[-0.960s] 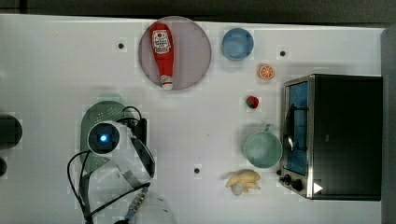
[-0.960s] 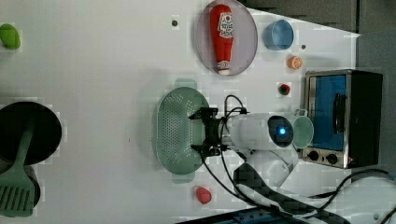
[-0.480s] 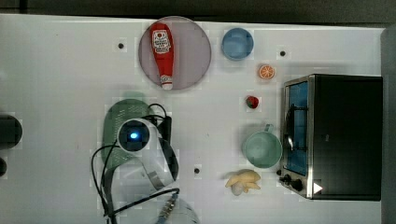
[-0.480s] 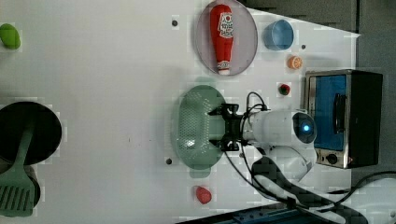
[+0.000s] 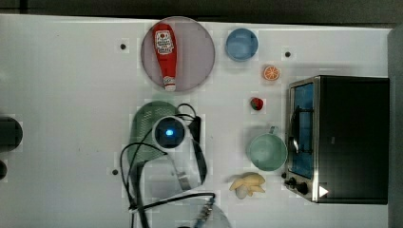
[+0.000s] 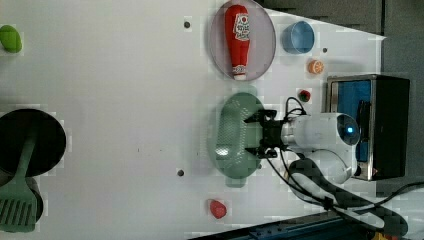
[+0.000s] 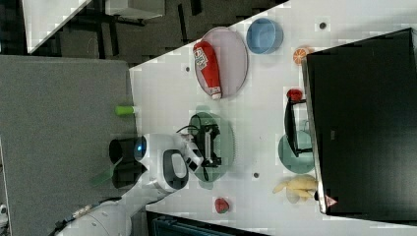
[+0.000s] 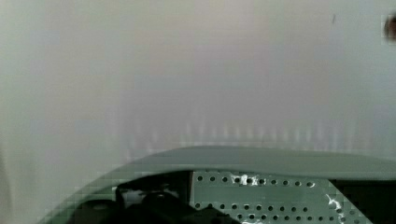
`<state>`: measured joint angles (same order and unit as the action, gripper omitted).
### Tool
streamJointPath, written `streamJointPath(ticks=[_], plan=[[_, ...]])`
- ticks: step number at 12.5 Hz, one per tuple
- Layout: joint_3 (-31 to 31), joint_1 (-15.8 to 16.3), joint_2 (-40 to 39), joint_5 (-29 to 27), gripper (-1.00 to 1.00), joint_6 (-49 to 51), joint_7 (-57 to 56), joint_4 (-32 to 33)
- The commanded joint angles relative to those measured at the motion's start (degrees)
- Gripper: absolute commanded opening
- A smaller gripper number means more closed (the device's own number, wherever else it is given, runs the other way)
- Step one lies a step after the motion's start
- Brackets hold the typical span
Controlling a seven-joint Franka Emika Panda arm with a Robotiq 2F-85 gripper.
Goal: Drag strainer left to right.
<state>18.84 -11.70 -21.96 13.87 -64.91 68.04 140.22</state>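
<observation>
Claw (image 6: 254, 134) fingers are spread wide apart, reaching down inside the bowl of the strainer (image 6: 231, 135) without clamping anything. That pale green strainer sits on the white table (image 6: 125, 100), just below the plate (image 6: 264, 47) with the ketchup bottle (image 6: 238, 40) in the left view, left of the toaster oven (image 6: 385, 125).

You see a white table (image 5: 57, 95). In the top view, a red ketchup bottle (image 5: 164, 52) lies on a round grey-pink plate (image 5: 197, 52) at the far edge, a blue bowl (image 5: 241, 44) just right of it. Farther right sit an orange slice (image 5: 271, 72), a strawberry (image 5: 256, 103), a toaster oven (image 5: 340, 137), a teal cup (image 5: 267, 152) and a banana (image 5: 247, 184).
</observation>
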Motion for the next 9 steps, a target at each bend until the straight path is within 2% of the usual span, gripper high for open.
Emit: streamJointPath(ticks=[1, 9], plan=[[-2.2, -1.8, 1.9, 0.5, 1.00, -0.3, -7.3, -0.1], [-11.1, -2.3, 2.7, 0.5, 1.00, -0.6, -18.9, -0.2]])
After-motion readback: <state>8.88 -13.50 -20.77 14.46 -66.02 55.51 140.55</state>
